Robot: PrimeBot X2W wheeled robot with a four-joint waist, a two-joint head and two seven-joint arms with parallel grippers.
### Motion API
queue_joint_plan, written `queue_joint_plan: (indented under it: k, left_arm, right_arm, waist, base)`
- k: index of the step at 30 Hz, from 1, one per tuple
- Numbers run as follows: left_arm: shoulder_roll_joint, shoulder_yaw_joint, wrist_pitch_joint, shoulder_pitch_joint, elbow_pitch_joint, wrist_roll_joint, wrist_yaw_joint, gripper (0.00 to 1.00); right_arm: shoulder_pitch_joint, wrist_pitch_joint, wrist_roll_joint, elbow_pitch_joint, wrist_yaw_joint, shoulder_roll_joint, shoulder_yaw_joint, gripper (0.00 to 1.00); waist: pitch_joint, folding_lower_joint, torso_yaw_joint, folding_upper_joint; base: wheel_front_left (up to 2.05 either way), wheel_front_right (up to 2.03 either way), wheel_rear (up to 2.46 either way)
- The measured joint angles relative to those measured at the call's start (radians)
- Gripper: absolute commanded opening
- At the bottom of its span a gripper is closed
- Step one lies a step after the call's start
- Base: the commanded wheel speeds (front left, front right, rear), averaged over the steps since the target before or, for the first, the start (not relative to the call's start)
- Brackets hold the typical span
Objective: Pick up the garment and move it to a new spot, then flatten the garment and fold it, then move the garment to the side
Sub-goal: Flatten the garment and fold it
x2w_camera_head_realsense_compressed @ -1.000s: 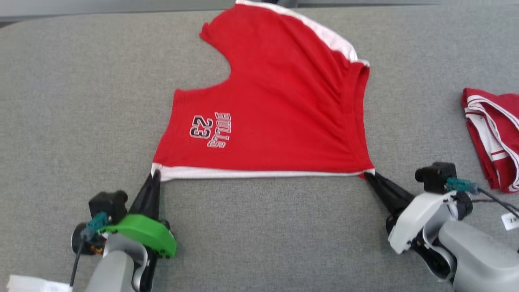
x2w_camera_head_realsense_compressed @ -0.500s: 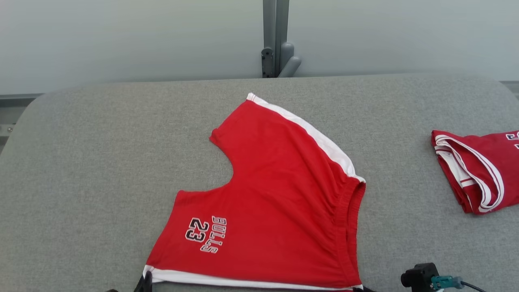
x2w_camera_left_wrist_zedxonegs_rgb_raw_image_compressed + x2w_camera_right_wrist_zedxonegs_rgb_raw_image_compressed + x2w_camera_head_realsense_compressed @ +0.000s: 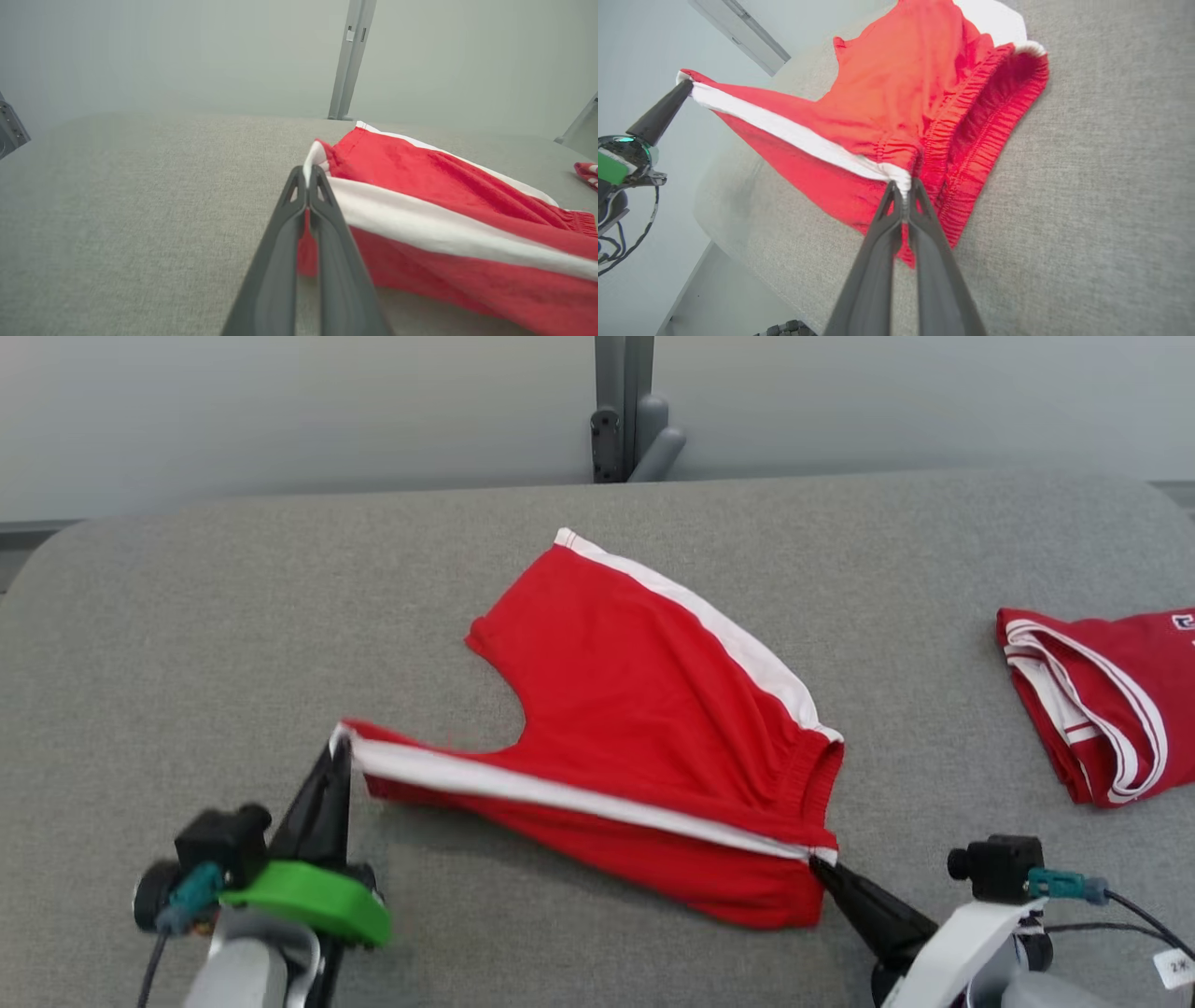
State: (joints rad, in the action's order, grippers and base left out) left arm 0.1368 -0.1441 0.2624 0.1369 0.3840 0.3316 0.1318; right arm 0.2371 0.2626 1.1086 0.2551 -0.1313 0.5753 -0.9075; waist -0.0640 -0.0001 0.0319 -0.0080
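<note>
The red garment (image 3: 653, 709), a pair of shorts with white side stripes, lies near the middle of the grey fabric-covered table (image 3: 187, 644). Its far leg and gathered waistband rest on the cloth. Its near white-striped edge is raised off the surface and stretched in a slanted line between the two grippers. The left gripper (image 3: 340, 745) is pinched shut on the corner at the leg end of that stripe. The right gripper (image 3: 815, 862) is clamped on the corner at the waistband end, lower and closer to the table. Under the lifted edge the red fabric hangs in a loose fold. Well apart, at the table's right side, sits a second red-and-white garment (image 3: 1092, 709), folded. Behind the table stands a plain pale wall with a grey upright post (image 3: 623, 406) and a bracket at its foot. A second ago the shorts lay flat with the "BULLS 23" print facing up and the white edge taut along the near side. Now that edge has been carried up and toward the far side, and the print is hidden. The head camera has also tilted up, bringing the wall into view.
</note>
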Motion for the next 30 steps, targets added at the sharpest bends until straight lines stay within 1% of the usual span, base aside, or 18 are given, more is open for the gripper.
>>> queue_joint_plan:
  k: [3,6,12,16,19,23,27,30]
  left_arm:
    - [0.026,-0.040,0.000,0.141,0.032,-0.013,0.000,0.00]
    - [0.066,-0.082,0.000,0.280,0.084,-0.028,0.000,0.00]
    - [0.102,-0.134,0.000,0.489,0.214,-0.044,0.000,0.00]
    - [0.111,-0.170,0.000,0.593,0.296,-0.056,0.000,0.00]
    - [0.132,-0.186,0.000,0.674,0.355,-0.080,0.000,0.00]
    - [0.151,-0.207,0.000,0.755,0.439,-0.109,0.000,0.00]
    - [0.154,-0.214,0.000,0.820,0.496,-0.134,-0.002,0.00]
    - [0.153,-0.220,0.000,0.857,0.517,-0.151,-0.011,0.00]
  right_arm:
    - [0.033,0.000,0.015,-0.004,0.000,-0.030,0.053,0.00]
    - [0.077,0.000,0.015,0.004,0.000,-0.062,0.088,0.00]
    - [0.132,0.000,0.012,0.027,0.000,-0.148,0.163,0.00]
    - [0.139,0.000,0.000,0.023,0.000,-0.190,0.214,0.00]
    - [0.148,0.000,-0.005,0.020,0.000,-0.227,0.254,0.00]
    - [0.159,0.000,-0.023,0.005,0.000,-0.289,0.305,0.00]
    - [0.160,0.000,-0.049,-0.005,0.000,-0.336,0.347,0.00]
    - [0.163,0.000,-0.071,-0.012,0.000,-0.366,0.384,0.00]
  waist:
    - [-0.044,0.0000,-0.010,0.0000]
    - [-0.094,0.0000,-0.025,0.0000]
    - [-0.199,0.0000,-0.070,0.0000]
    - [-0.262,0.0000,-0.108,0.0000]
    - [-0.305,0.0001,-0.141,0.0000]
    - [-0.349,0.0001,-0.191,0.0000]
    - [-0.387,0.0001,-0.235,0.0000]
    - [-0.413,0.0001,-0.262,0.0000]
  base:
    - [0.00,0.00,0.00]
    - [0.00,0.00,0.00]
    - [0.00,0.00,0.00]
    - [0.00,0.00,0.00]
    - [0.00,0.00,0.00]
    - [0.00,0.00,0.00]
    - [0.00,0.00,0.00]
    - [0.00,0.00,0.00]
